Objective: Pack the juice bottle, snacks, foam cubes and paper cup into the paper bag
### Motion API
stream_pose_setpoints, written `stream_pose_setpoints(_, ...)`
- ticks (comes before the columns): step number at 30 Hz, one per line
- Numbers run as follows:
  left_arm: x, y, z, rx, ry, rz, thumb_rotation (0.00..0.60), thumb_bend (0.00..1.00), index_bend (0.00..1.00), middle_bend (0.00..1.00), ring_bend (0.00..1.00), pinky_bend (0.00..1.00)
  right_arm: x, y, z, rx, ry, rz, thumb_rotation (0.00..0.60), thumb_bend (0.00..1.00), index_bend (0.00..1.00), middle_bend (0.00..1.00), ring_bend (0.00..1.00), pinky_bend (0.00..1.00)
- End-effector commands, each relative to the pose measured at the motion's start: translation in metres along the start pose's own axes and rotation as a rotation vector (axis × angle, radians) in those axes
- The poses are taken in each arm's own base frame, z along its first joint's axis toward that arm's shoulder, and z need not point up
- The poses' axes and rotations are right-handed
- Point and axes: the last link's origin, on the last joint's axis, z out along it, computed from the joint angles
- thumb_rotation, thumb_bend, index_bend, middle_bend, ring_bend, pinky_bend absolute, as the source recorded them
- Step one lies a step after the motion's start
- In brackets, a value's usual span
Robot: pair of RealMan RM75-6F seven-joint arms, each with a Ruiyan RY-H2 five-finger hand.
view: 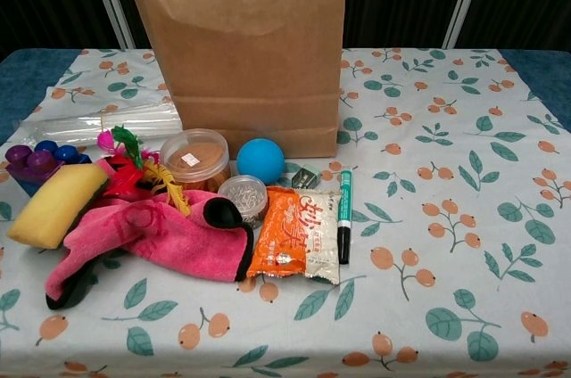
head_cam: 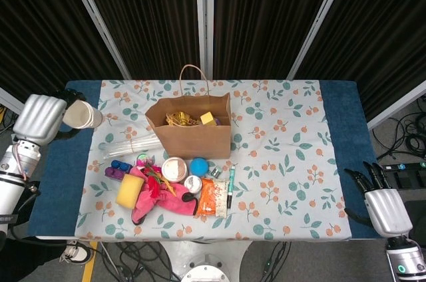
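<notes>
- head view: left hand up at the far-left table edge, fingers curled round the paper cup, cup roughly upright with mouth facing up
- chest view shows neither hand; only a white sliver at the top-left corner, can't tell what it is
- right hand low at the right, off the table edge, fingers straight and slightly apart, holding nothing; head view only
- paper bag upright mid-table, mouth open; head view looks inside: yellow foam cube and gold-wrapped snacks already in there
- chest view sees only the bag's brown front, contents hidden
- orange snack packet flat in front of the bag, just beside green marker on its right; chest view shows print on the packet, head view too small
- blue ball near the bag's base, touching or nearly touching round lidded tub
- small clear pot in front of the ball
- pink cloth sprawled left of the packet, yellow sponge at its left end
- purple and blue toy pieces behind the sponge
- clear straw pack left of the bag
- floral tablecloth over the blue table, right half bare in both views
</notes>
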Motion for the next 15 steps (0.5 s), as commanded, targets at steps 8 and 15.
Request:
stream_pose_setpoints(8,0.064,0.039,0.018,-0.070,0.203,0.068,0.600,0.28,0.42,0.44,0.40,0.50,-0.027,0.016,0.000,-0.041,-0.028,0.029,0.600,0.04,0.16,0.25,0.04,0.02)
stream_pose_setpoints(15,0.074,0.089,0.030,-0.200,0.285,-0.094,0.600,0.28,0.42,0.44,0.40,0.49,-0.029,0.018,0.002,-0.047,-0.033,0.033,0.600,0.04,0.16,0.25,0.04,0.02)
